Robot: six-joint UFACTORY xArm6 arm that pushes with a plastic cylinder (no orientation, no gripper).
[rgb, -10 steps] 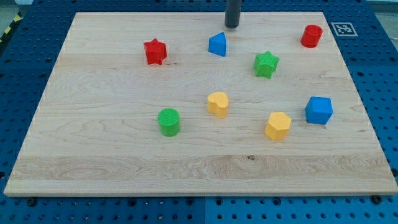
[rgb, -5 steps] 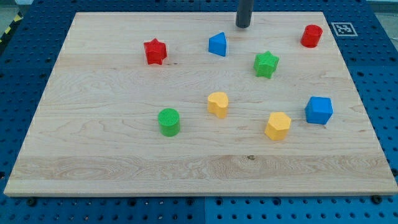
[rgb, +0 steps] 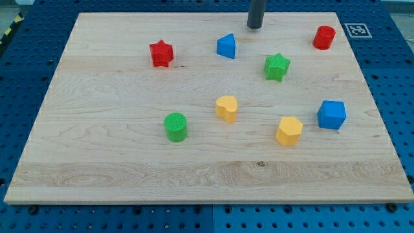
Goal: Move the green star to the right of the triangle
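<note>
My tip [rgb: 255, 26] is a plain rod with no gripper, so it holds nothing. It stands near the view's top edge of the bench [rgb: 97, 162]. The green star [rgb: 277, 66] sits below it and a bit toward the view's right. The blue triangle [rgb: 226, 46] is up and left of the star, near it but not touching.
</note>
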